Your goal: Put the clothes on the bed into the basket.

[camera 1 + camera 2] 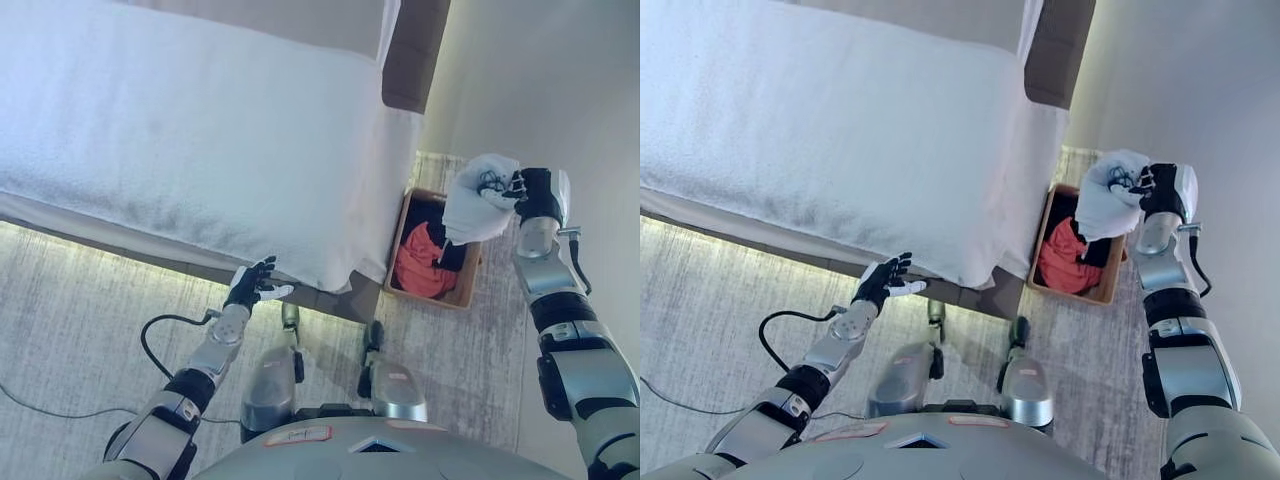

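One wide bed with a white textured cover point(190, 130) fills most of the space, top bare, cover hanging down over the near edge and corner. Dark brown bed frame shows along its right side against a pale wall point(540, 80). Floor is a grey streaked carpet point(70, 330), with a strip of light glowing along the underside of the bed.

Small brown open-top rectangular basket point(468, 285) sits on the carpet in the gap between the bed corner and the wall, close to the hanging cover. Inside: a crumpled red garment point(420, 265) on the near side and something dark point(425, 212) behind it, can't tell what.

Right hand point(528, 195) is raised over the wall-side end of the basket, fingers curled tight into a bunched white cloth point(475, 205). The cloth is off the bed, held in the air, its lower end dangling toward the basket's rim and partly blocking the view of the inside.

Left hand point(255, 283) hovers low at the bed's near edge, just below the hanging cover, fingers spread and loose, holding nothing.
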### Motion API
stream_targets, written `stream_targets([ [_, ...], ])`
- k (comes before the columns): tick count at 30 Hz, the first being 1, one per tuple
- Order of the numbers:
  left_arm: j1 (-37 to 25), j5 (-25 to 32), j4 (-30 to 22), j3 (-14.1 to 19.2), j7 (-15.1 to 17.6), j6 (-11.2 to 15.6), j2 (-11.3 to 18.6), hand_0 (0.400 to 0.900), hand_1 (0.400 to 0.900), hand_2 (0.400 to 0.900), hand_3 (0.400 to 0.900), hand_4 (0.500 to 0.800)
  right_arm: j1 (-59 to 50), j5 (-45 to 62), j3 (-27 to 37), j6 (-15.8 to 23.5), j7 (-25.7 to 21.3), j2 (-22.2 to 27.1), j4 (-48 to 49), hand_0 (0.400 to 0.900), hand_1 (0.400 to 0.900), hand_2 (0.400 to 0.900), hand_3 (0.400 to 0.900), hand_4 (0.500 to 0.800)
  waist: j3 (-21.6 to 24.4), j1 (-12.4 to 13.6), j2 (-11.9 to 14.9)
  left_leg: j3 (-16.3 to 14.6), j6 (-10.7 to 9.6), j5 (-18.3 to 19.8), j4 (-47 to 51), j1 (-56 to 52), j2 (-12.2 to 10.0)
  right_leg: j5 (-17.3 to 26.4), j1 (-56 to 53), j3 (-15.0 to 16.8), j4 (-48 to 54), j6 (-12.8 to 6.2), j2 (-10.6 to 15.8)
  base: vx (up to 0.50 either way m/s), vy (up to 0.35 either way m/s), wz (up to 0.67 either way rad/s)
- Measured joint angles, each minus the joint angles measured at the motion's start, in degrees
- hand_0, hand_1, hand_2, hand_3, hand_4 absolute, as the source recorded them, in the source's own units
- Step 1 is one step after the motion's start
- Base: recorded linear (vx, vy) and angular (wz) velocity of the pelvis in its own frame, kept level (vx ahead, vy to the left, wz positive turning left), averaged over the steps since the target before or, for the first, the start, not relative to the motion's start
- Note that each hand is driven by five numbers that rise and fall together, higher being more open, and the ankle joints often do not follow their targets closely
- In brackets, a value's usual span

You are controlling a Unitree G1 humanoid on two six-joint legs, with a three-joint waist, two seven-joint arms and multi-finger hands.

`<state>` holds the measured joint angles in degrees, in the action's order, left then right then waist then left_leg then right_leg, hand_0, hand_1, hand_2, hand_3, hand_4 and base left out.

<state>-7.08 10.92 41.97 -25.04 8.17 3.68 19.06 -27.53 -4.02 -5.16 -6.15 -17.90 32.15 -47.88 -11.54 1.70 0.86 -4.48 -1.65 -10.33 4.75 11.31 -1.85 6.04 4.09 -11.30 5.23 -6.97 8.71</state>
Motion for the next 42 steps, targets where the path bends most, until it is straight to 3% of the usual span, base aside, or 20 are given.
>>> stream_targets([
  [4,0.89,0.0,-0.03,0.0,-0.02,-0.18,0.04,0.9,0.9,0.9,0.9,0.8,-0.18,1.44,0.0,-0.02,0.05,-0.01,-2.09,0.4,0.4,0.4,0.4,0.5,0.24,-0.06,-0.03,0.05,0.02,0.0,-0.01,-0.36,0.07,-0.01,-0.44,-0.07,0.01,-0.01,0.05,0.0,0.0,0.0],
  [5,1.06,0.0,-0.03,0.0,-0.06,-0.29,0.04,0.9,0.9,0.9,0.9,0.8,-0.18,2.08,0.0,-0.03,0.05,-0.01,-2.49,0.551,0.551,0.551,0.551,0.591,0.25,-0.13,-0.04,0.05,0.02,0.0,-0.01,-0.37,0.07,-0.01,-0.44,-0.06,0.01,-0.01,0.05,0.0,0.0,0.0],
  [6,1.14,0.01,-0.03,-0.01,-0.15,-0.36,0.02,0.9,0.9,0.9,0.9,0.8,-0.18,2.38,0.01,-0.04,0.05,-0.01,-2.93,0.78,0.78,0.78,0.78,0.728,0.26,-0.13,-0.05,0.04,0.02,0.0,0.0,-0.39,0.06,-0.01,-0.45,-0.05,0.01,-0.01,0.04,0.0,0.0,0.0],
  [7,1.24,0.02,-0.03,-0.01,-0.3,-0.37,0.02,0.9,0.9,0.9,0.9,0.8,-0.17,2.79,0.01,-0.04,0.05,-0.01,-3.34,0.9,0.9,0.9,0.9,0.8,0.29,-0.14,-0.11,0.04,0.02,0.0,0.0,-0.4,0.06,0.0,-0.46,-0.04,0.01,-0.01,0.04,0.0,0.0,0.0],
  [21,2.24,0.18,-0.24,0.02,-0.83,-0.58,-0.22,0.9,0.9,0.9,0.9,0.8,-0.02,3.43,1.75,-0.9,-0.52,-0.2,3.06,0.9,0.9,0.9,0.9,0.8,1.09,-1.41,-0.89,0.0,0.1,0.1,0.03,-1.33,0.05,-0.07,-1.38,0.01,0.03,0.01,0.05,0.0,-0.002,-0.01],
  [42,3.35,0.12,-0.23,1.06,-1.14,-1.34,-1.06,0.9,0.9,0.9,0.9,0.8,4.99,3.33,3.73,-1.34,-0.62,-2.24,4.79,0.9,0.9,0.9,0.9,0.8,3.64,-1.45,-1.36,-0.09,0.09,0.15,0.08,-1.88,0.05,-0.17,-1.8,0.16,0.05,-0.02,0.08,0.0,0.001,0.0],
])
